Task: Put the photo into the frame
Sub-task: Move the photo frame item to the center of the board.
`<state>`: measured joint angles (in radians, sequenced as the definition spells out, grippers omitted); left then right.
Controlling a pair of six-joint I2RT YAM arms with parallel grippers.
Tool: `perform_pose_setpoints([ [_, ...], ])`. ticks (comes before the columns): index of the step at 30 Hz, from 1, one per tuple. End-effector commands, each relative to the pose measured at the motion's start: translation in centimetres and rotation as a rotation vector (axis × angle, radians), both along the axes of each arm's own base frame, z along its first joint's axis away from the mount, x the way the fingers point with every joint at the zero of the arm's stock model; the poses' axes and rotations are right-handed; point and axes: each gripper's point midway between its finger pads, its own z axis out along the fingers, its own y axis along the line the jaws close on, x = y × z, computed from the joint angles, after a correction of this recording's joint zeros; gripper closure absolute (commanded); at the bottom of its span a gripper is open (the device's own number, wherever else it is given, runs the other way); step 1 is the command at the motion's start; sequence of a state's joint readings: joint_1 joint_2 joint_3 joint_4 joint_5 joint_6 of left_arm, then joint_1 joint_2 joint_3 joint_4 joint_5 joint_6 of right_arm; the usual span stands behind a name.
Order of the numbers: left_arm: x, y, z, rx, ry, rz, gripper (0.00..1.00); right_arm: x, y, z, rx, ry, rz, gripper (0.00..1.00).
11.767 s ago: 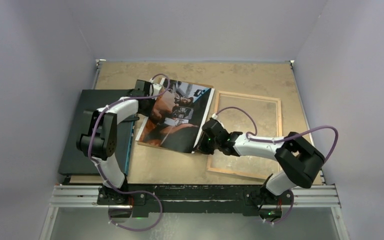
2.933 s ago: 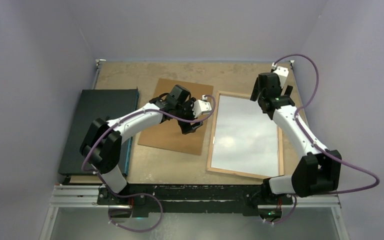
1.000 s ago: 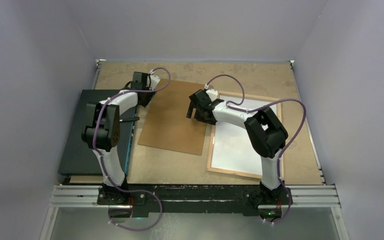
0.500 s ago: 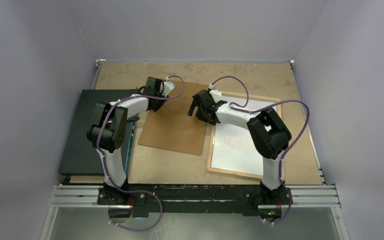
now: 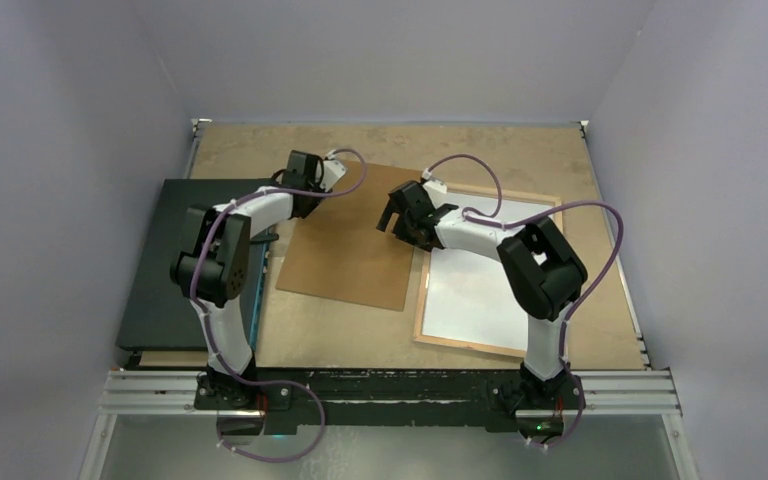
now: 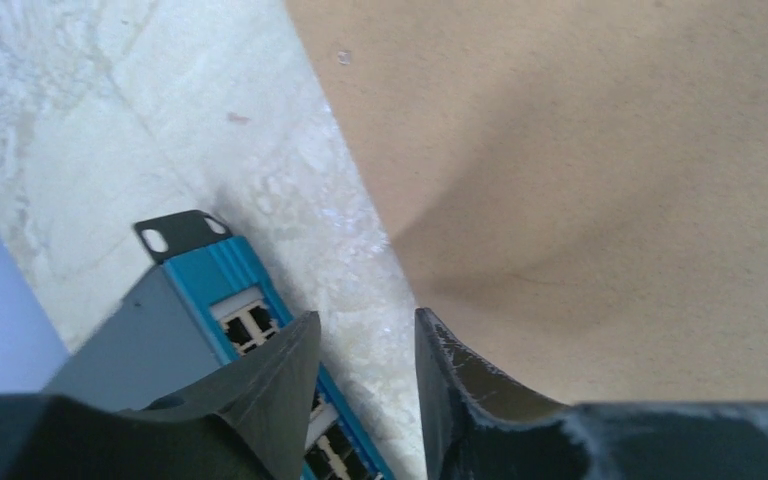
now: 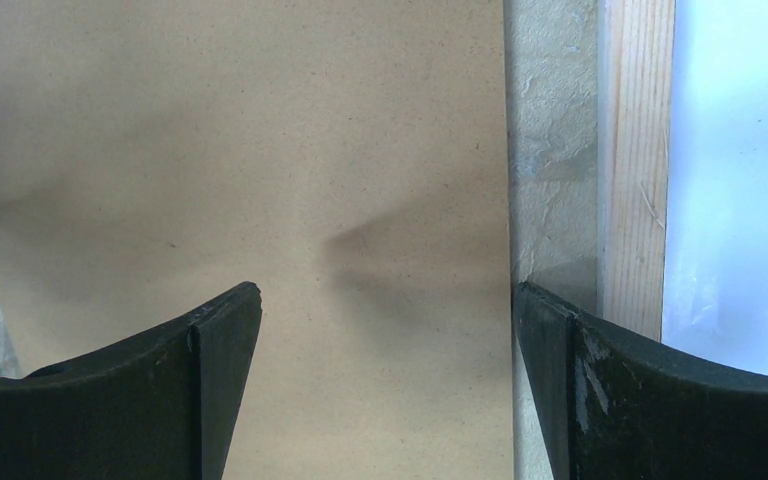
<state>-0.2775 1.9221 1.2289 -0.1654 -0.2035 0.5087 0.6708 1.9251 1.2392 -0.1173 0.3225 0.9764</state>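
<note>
The frame (image 5: 470,346) lies on the table at the right, light wood back up (image 7: 635,150). Inside it lies the photo (image 5: 470,295), white back up (image 7: 740,150); its printed side is hidden. The brown backing board (image 5: 345,250) lies flat just left of the frame. My left gripper (image 5: 298,206) hangs over the board's far left edge; in the left wrist view this gripper (image 6: 365,345) is open, its jaws fairly close and nothing between them. My right gripper (image 5: 393,215) is wide open at the board's right edge (image 7: 385,310), one finger over the board, the other by the frame's rail.
A flat black device (image 5: 195,260) with a blue socketed face (image 6: 230,290) lies along the left, close to the board's left edge. Grey walls enclose the table on three sides. A metal rail (image 5: 390,385) runs along the near edge.
My left gripper has shifted right, onto the board's far left edge, and its jaws have narrowed. The right gripper has edged slightly right and away, still wide open. Board, frame and photo have not moved.
</note>
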Motion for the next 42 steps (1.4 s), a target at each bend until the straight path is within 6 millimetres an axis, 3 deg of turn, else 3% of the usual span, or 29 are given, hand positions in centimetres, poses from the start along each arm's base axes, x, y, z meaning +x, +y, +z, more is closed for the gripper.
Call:
perform_pose_setpoints([
  [1, 2.7, 1.4, 3.9, 0.063, -0.110, 0.014, 0.65, -2.1, -1.7, -2.1, -0.035, 0.092, -0.028, 0.01],
  [6, 2.4, 3.3, 1.0, 0.143, -0.080, 0.041, 0.69, -2.1, -1.5, -1.7, -0.021, 0.088, -0.027, 0.01],
  [11, 1.1, 3.3, -1.9, 0.131, -0.014, 0.030, 0.69, -2.0, -1.3, -1.7, -0.009, 0.090, -0.028, 0.01],
  [16, -0.6, 1.9, -4.2, 0.048, 0.087, -0.004, 0.69, -2.0, -1.0, -1.9, 0.004, 0.096, -0.029, 0.01],
  [21, -4.3, -1.6, -6.6, -0.156, 0.264, -0.049, 0.69, -1.7, 0.2, -1.5, 0.082, 0.099, -0.019, 0.01],
  [29, -7.9, -4.0, -9.1, -0.305, 0.412, -0.076, 0.70, -0.7, 3.4, 2.7, 0.339, 0.061, 0.027, 0.01],
  [35, -9.5, -5.9, -9.0, -0.401, 0.477, -0.100, 0.71, 0.0, 4.9, 7.9, 0.479, -0.019, 0.068, 0.02],
  [38, -10.2, -6.6, -8.9, -0.419, 0.492, -0.112, 0.72, 0.0, 5.0, 10.5, 0.519, -0.060, 0.083, 0.02],
  [42, -11.4, -7.4, -9.1, -0.424, 0.508, -0.133, 0.73, -0.6, 4.7, 12.3, 0.551, -0.086, 0.077, 0.02],
])
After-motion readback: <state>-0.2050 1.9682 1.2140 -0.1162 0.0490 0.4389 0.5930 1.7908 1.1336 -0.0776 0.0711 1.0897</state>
